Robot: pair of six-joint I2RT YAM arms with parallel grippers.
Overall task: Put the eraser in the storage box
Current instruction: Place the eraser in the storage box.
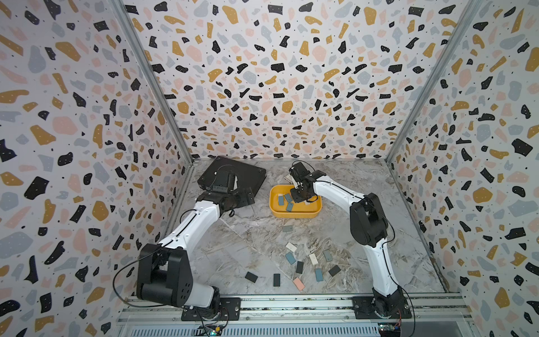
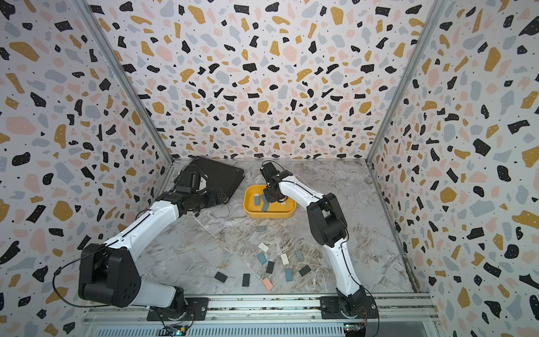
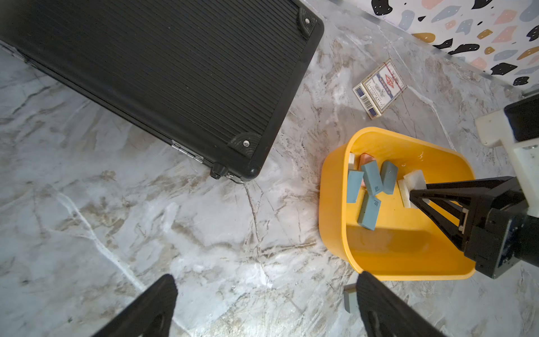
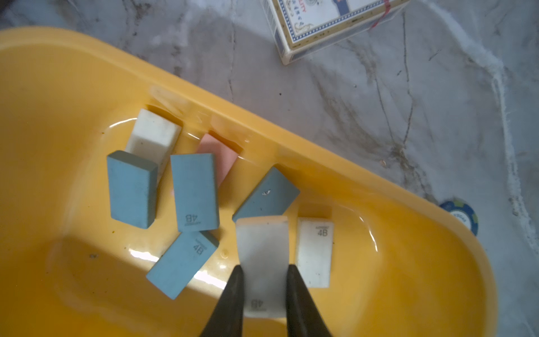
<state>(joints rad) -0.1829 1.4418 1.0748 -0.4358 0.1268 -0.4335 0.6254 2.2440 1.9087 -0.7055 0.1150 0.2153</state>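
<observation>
Ringing the marbled tabletop (image 1: 248, 248), terrazzo walls (image 1: 277, 73) enclose the right hand (image 4: 264, 268) pinching a white eraser (image 4: 262, 245), left hand (image 3: 267, 278) wide, empty.

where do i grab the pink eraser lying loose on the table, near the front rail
Pinch the pink eraser across its long sides at mid-length, coming straight down from above: it lies flat on the table, a thin slab, with bare marble beside both long edges.

surface: marble tabletop (image 1: 233, 256) | on it: black case (image 1: 251, 174), storage box (image 1: 291, 214), card pack (image 3: 379, 87), loose erasers (image 1: 318, 274)
</observation>
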